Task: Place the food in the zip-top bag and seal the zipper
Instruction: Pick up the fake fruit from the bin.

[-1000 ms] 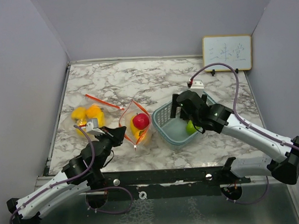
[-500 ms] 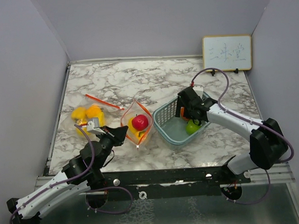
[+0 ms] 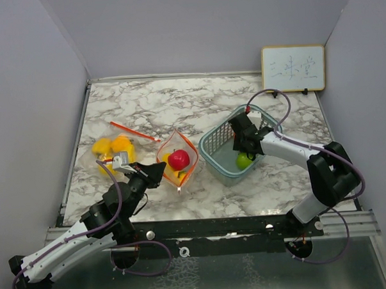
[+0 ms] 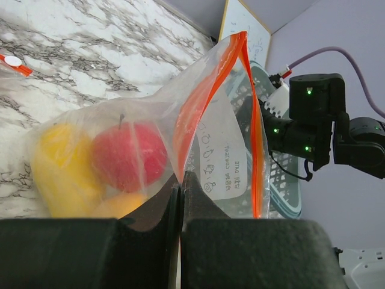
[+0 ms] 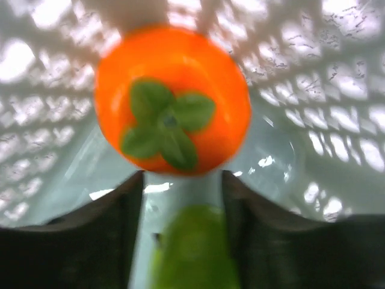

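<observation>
The clear zip-top bag (image 3: 181, 156) with an orange zipper stands open, and my left gripper (image 3: 153, 174) is shut on its near edge. In the left wrist view the gripper (image 4: 180, 178) pinches the bag (image 4: 222, 132), with a red fruit (image 4: 129, 156) and a yellow fruit (image 4: 57, 171) inside. My right gripper (image 3: 239, 141) reaches down into the teal basket (image 3: 209, 158). Its jaws (image 5: 182, 177) stand apart, their tips against the near edge of an orange fruit (image 5: 172, 99). A green fruit (image 5: 192, 250) lies blurred between the fingers and shows in the basket from above (image 3: 244, 159).
Yellow and orange fruits (image 3: 113, 148) lie at the left in a second clear bag with an orange zipper (image 3: 135, 131). A small whiteboard (image 3: 293, 68) leans on the back right wall. Grey walls close in the marble table (image 3: 178, 103) on three sides.
My right gripper has gone deeper toward the basket's far side and its jaws have narrowed. The basket has shifted back a little. The left gripper keeps its hold on the bag.
</observation>
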`<action>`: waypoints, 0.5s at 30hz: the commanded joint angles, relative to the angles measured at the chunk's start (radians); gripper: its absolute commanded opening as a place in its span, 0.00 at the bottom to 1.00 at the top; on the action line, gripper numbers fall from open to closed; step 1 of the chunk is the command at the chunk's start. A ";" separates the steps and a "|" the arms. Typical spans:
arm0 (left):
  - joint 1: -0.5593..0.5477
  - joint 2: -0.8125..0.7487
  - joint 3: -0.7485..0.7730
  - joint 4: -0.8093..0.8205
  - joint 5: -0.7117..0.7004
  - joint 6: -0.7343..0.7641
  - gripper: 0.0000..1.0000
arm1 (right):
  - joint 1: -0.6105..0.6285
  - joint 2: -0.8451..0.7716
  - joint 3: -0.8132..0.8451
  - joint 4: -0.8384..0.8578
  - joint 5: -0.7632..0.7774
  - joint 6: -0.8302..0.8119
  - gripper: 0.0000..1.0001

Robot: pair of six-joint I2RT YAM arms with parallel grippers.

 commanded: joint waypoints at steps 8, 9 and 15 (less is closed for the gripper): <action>0.004 -0.006 -0.003 0.013 0.007 0.011 0.00 | 0.012 -0.320 -0.104 0.089 -0.112 -0.151 0.25; 0.003 -0.009 -0.001 0.008 0.004 0.009 0.00 | 0.018 -0.361 -0.106 0.087 -0.136 -0.163 0.23; 0.003 -0.018 0.002 -0.019 -0.011 0.008 0.00 | 0.033 -0.549 -0.084 0.097 -0.320 -0.222 0.18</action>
